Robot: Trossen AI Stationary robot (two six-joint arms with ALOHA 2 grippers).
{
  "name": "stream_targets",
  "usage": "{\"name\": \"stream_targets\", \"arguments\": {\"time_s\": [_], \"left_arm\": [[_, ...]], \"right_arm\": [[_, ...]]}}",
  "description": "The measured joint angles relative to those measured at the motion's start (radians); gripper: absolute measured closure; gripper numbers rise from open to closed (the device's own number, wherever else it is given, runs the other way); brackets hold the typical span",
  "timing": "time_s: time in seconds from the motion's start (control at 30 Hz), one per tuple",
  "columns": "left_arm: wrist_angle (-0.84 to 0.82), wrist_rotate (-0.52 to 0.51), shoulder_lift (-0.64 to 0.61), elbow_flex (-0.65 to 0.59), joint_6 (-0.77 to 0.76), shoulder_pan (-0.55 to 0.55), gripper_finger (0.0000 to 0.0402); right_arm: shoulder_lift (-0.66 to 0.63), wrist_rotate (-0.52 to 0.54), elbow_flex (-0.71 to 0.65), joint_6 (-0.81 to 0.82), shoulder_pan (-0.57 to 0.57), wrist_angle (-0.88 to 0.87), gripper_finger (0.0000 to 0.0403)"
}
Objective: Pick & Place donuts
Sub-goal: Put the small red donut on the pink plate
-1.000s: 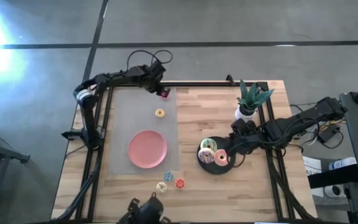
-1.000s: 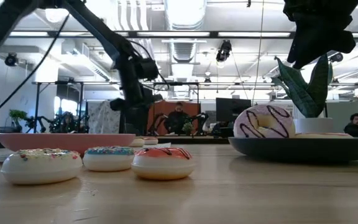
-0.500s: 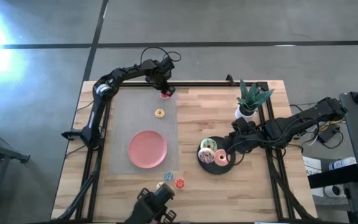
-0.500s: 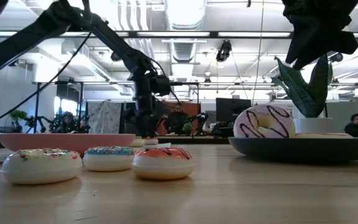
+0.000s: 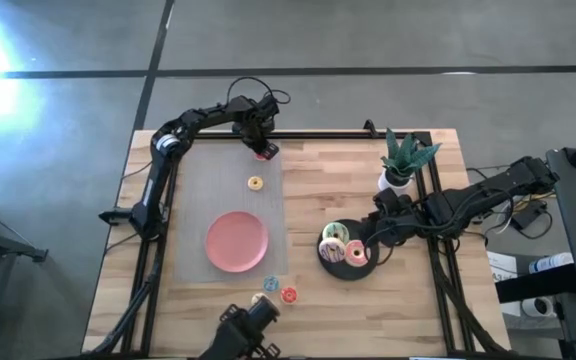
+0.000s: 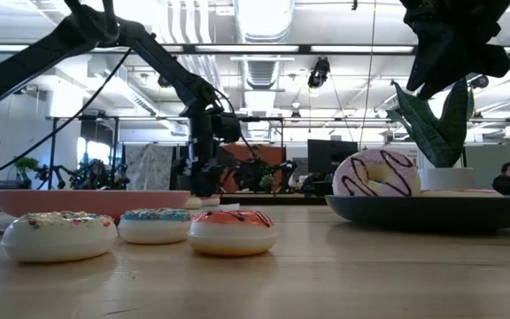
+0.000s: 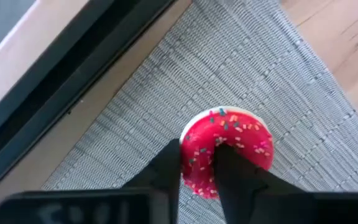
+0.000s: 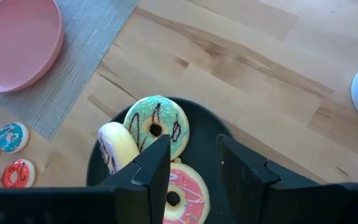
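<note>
red donut [image 7: 227, 149] pinched by left gripper [image 7: 197, 177] near mat's [image 5: 203, 190] far edge; right gripper [image 8: 192, 163] parted over black plate [image 8: 229, 140].

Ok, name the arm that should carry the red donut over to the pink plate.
Left. The left gripper already has its fingers around the rim of the red donut at the far edge of the grey mat, which also holds the pink plate. The right gripper hovers over the black plate.

A round pink plate [image 5: 237, 239] sits on a grey woven mat [image 5: 200, 190]; a black plate [image 5: 339, 265] lies below a potted plant [image 5: 402, 160]
</note>
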Motion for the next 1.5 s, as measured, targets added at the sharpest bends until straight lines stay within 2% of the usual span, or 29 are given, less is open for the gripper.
{"name": "stream_targets", "arguments": {"time_s": [0.1, 0.27, 0.37, 0.43, 0.6, 0.77, 0.93, 1.17, 1.4, 1.5], "left_arm": [[-0.002, -0.001, -0.004, 0.002, 0.008, -0.004, 0.039], [-0.046, -0.004, -0.092, -0.001, 0.006, -0.013, 0.0399], [-0.094, -0.015, -0.189, -0.014, -0.001, -0.048, 0.04], [-0.096, -0.022, -0.28, -0.065, -0.031, -0.091, 0.04], [-0.069, -0.034, -0.526, -0.332, -0.173, -0.269, 0.0401], [-0.04, -0.034, -0.752, -0.648, -0.439, -0.447, 0.0401], [0.072, 0.007, -0.905, -0.877, -0.676, -0.526, 0.0401], [0.114, 0.077, -0.934, -1.039, -0.787, -0.597, 0.0401], [0.14, 0.044, -0.918, -1.079, -0.815, -0.639, 0.0398], [0.154, 0.031, -0.917, -1.08, -0.82, -0.639, 0.0375]], "right_arm": [[0.0, 0.001, 0.0, -0.001, -0.001, -0.001, 0.028], [0.0, 0.001, 0.0, -0.01, -0.001, -0.002, 0.028], [0.0, 0.001, 0.0, -0.035, -0.001, -0.002, 0.028], [0.0, 0.001, 0.0, -0.052, -0.002, -0.002, 0.028], [0.0, 0.0, 0.0, -0.091, -0.012, -0.002, 0.028], [0.0, 0.0, 0.0, -0.153, -0.036, -0.002, 0.028], [0.0, -0.004, 0.0, -0.204, -0.063, 0.009, 0.028], [0.0, -0.057, 0.0, -0.252, -0.098, 0.05, 0.028], [0.0, -0.066, 0.0, -0.293, -0.109, 0.127, 0.028], [0.0, -0.066, 0.0, -0.298, -0.115, 0.134, 0.028]]}}
